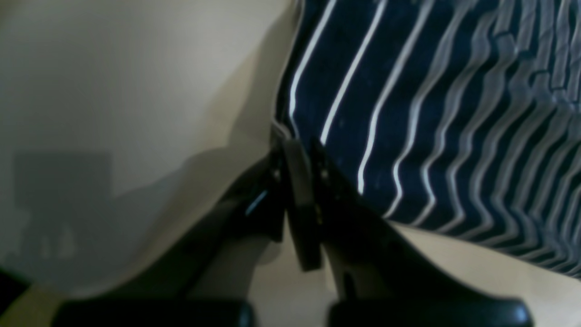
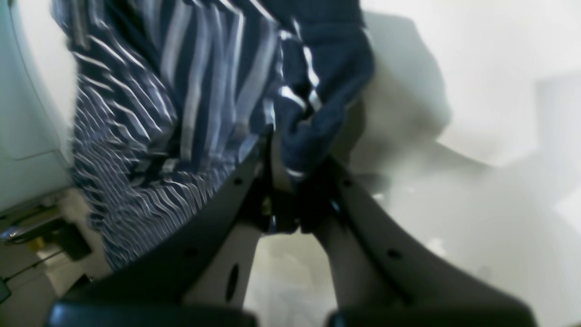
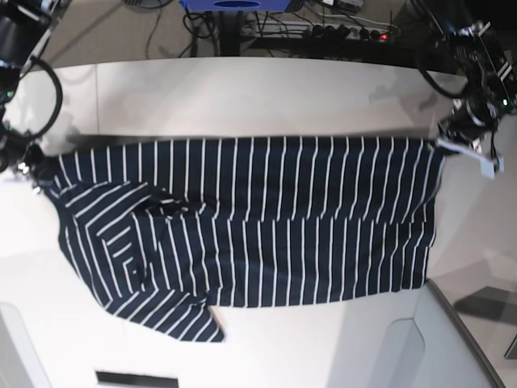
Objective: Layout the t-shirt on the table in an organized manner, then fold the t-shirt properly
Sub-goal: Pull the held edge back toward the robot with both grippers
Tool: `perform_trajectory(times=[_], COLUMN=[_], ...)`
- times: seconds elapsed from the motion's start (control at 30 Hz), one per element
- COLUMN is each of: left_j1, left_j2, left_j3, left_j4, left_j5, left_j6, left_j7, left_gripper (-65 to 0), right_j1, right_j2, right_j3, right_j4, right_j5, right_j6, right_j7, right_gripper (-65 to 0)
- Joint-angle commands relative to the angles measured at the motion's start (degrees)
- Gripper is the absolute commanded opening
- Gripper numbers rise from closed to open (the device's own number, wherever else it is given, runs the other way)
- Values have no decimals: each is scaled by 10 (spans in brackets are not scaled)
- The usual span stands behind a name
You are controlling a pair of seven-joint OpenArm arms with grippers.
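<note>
The t-shirt (image 3: 258,218), dark navy with thin white stripes, is stretched wide across the white table (image 3: 242,97), its upper edge pulled taut between both arms. At the right of the base view my left gripper (image 3: 443,145) is shut on the shirt's upper right corner. The left wrist view shows that gripper (image 1: 297,150) pinching the fabric edge, with the t-shirt (image 1: 408,113) spreading away to the right. My right gripper (image 3: 34,166) holds the upper left end. In the right wrist view this gripper (image 2: 286,177) is shut on a bunched fold of the t-shirt (image 2: 181,113).
Cables and a power strip (image 3: 339,31) lie on the floor beyond the table's curved far edge, next to a blue object (image 3: 234,4). A raised white panel (image 3: 408,347) and a dark slot (image 3: 136,378) sit at the near edge.
</note>
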Motion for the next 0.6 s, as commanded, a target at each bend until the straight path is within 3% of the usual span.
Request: perform_trajectory(times=[0.0, 0.13, 0.37, 0.57], left_j1=[2, 35, 42, 45], left_j2=[-12, -12, -16, -16], left_j3=[-8, -31, -30, -26], left_j4=[11, 10, -25, -78], left_j5=[-8, -3, -2, -1], left_j6=[-2, -2, -2, -2], left_j7=[-19, -65, -80, -134], left_gripper=[-650, -650, -650, -650], right_j1=[2, -27, -54, -70], right_j2=[9, 9, -6, -13], right_j3=[2, 2, 1, 1], right_j4=[10, 10, 10, 10], right_j5=[9, 9, 8, 7], right_j6=[4, 4, 4, 4], right_j7=[8, 15, 15, 15], right_gripper=[-650, -650, -650, -650])
